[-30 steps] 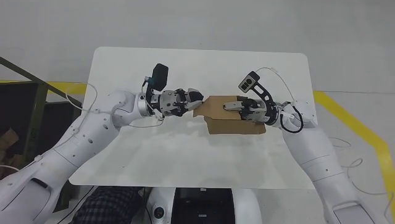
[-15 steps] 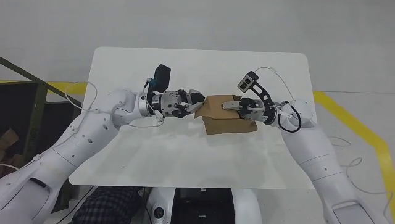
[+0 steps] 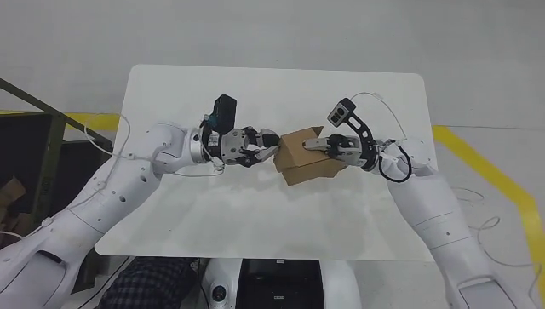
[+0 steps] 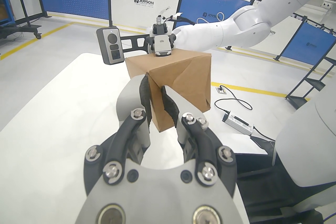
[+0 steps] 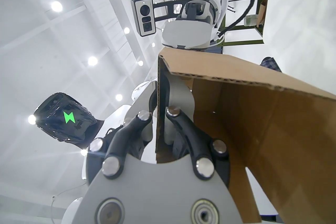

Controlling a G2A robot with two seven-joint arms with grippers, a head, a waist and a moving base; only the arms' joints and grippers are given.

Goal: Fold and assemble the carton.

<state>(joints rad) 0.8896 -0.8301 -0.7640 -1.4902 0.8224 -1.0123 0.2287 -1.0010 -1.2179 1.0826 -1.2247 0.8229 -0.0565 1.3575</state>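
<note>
Two claws share one cardboard carton (image 3: 300, 163) over the middle of the white desk (image 3: 255, 96). My left claw (image 4: 155, 89) is clenched on the carton's near corner edge, one pad on each side of the fold. My right claw (image 5: 160, 107) grips the opposite wall, with one finger inside the open end and one outside. Compared with a second ago, the carton has shifted toward my left arm, turned, and risen from a flat, wide lie into a tilted, box-like form. Whether its lowest corner touches the desk I cannot tell. I judge the sleeve to be squared open now, with the open end not yet folded shut.
</note>
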